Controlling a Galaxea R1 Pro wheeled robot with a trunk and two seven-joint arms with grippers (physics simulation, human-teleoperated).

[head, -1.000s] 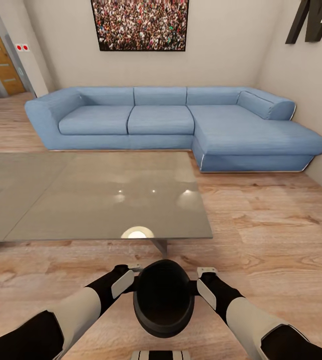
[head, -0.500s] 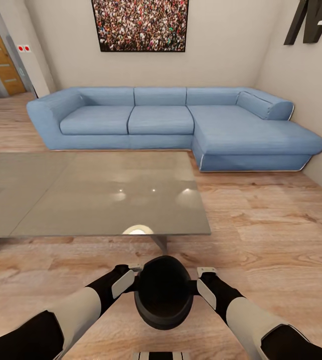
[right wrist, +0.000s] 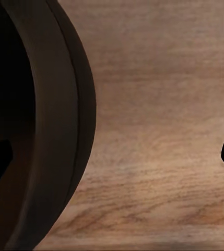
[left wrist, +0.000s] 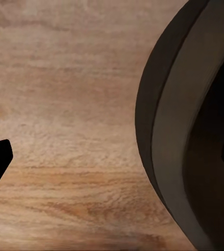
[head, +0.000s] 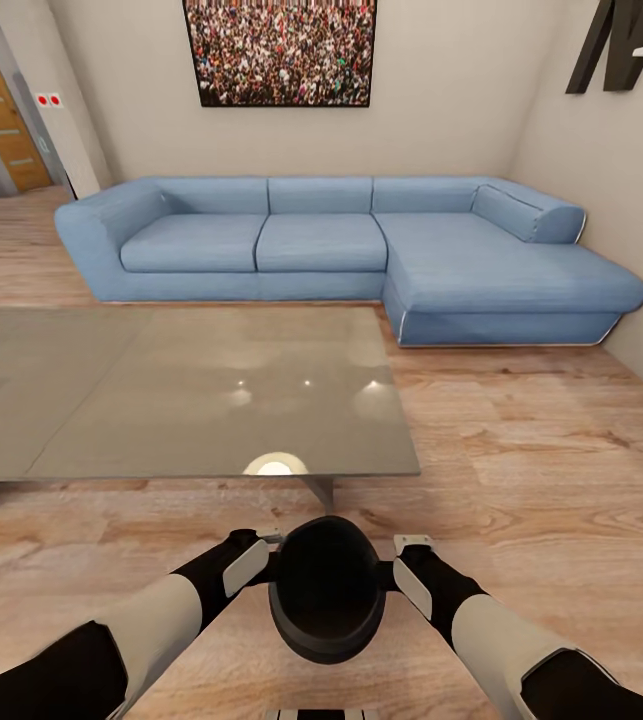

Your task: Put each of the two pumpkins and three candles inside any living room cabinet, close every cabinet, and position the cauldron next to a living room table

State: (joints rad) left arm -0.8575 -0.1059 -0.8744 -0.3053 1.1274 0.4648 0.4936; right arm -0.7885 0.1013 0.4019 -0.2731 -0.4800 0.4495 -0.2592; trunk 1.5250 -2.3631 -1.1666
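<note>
Cauldron step in hand, I judge. Cauldron (head: 327,588) at 6 o'clock in head view, not held, between left gripper (head: 257,560) and right gripper (head: 409,562) — each wide open above rim, fingers clear of wall. Table (head: 191,390) at 12, near. Next: raise arms away from cauldron. Fingertips mostly hidden behind cauldron; it stands on floor by table.
</note>
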